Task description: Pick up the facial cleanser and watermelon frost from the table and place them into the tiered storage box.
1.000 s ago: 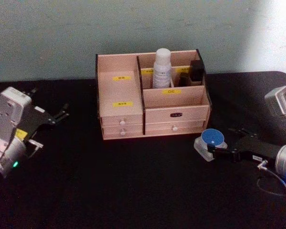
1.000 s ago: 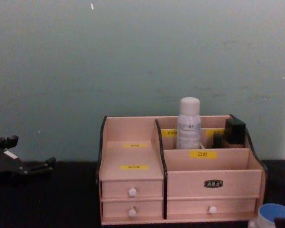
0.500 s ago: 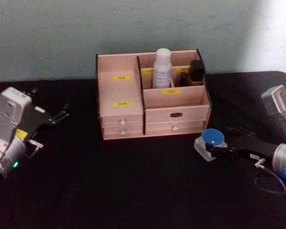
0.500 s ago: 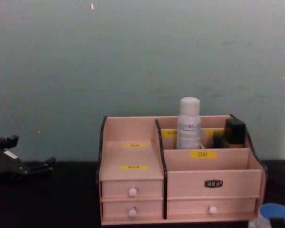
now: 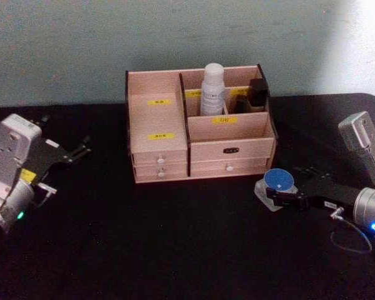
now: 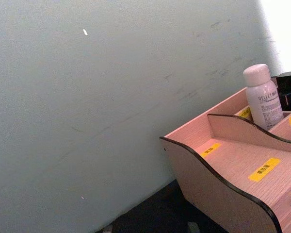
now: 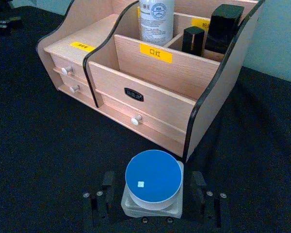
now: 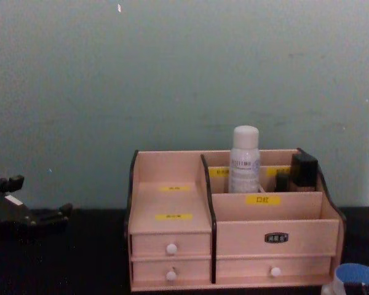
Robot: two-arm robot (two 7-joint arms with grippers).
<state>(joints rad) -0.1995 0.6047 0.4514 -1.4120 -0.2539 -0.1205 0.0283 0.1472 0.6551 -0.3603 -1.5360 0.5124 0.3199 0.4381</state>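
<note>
A squat translucent jar with round blue lid (image 7: pixel 153 177) sits on the black table (image 5: pixel 175 237) by the right corner of the light wooden tiered storage box (image 5: pixel 228 149), between the spread fingers of the right gripper (image 7: pixel 153 194); the left gripper (image 5: pixel 81 149) is parked far left.

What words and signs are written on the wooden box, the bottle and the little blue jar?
"口红": the yellow label on the tiered storage box's front compartment.
The other yellow labels: too blurred to read.
The dark plate on the box's front: too small to read.
The white bottle: print too blurred to read.
The blue-lidded jar, between the right gripper's open fingers: no words, just a tiny white square.
</note>
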